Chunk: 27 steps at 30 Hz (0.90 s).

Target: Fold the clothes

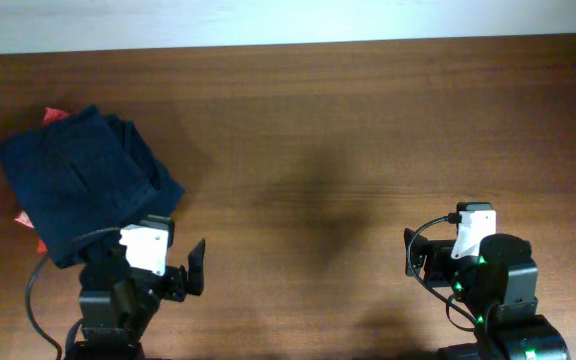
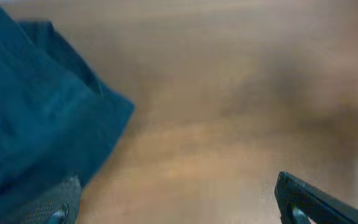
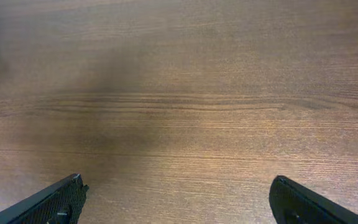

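— How do the claws stand at the near edge?
— The right claw [image 3: 179, 202] gapes wide over bare counter [image 3: 185, 93] with nothing in it. The whole claw shows, with part of its arm. The left claw [image 2: 179, 208] is spread just as wide and is empty too.
— And the clothes?
— The clothes [image 1: 78, 180] lie in a rumpled navy heap at the counter's left side, just beyond the left claw. In the left wrist view, which is blurred, one finger [image 2: 58, 208] sits by the cloth's near edge. Whether it touches, I cannot tell.
— Anything under the heap?
— Red fabric [image 1: 56, 115] peeks out at its far corner and left edge, mostly hidden.
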Motion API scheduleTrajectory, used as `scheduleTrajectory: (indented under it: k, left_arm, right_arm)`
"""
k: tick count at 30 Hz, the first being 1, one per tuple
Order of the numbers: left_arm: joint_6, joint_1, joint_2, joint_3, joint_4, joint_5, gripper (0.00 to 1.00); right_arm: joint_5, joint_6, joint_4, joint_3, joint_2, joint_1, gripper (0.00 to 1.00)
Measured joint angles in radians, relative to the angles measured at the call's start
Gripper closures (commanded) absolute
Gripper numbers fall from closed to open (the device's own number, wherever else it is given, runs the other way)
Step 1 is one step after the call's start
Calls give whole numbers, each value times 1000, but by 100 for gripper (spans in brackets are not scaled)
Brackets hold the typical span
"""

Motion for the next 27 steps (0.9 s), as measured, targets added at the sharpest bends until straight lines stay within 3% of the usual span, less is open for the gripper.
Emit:
scheduleTrajectory:
  k: [8,15,27]
  left_arm:
    - [0,0,0,-2,-147,0,1]
    - [0,0,0,-2,-170,0,1]
    - [0,0,0,-2,-171,0,1]
  right_arm:
    - [0,0,-4,0,13,0,1]
    - [2,-1,-31,0,-21,0,1]
    - [23,-39,67,-193,-446,-22,1]
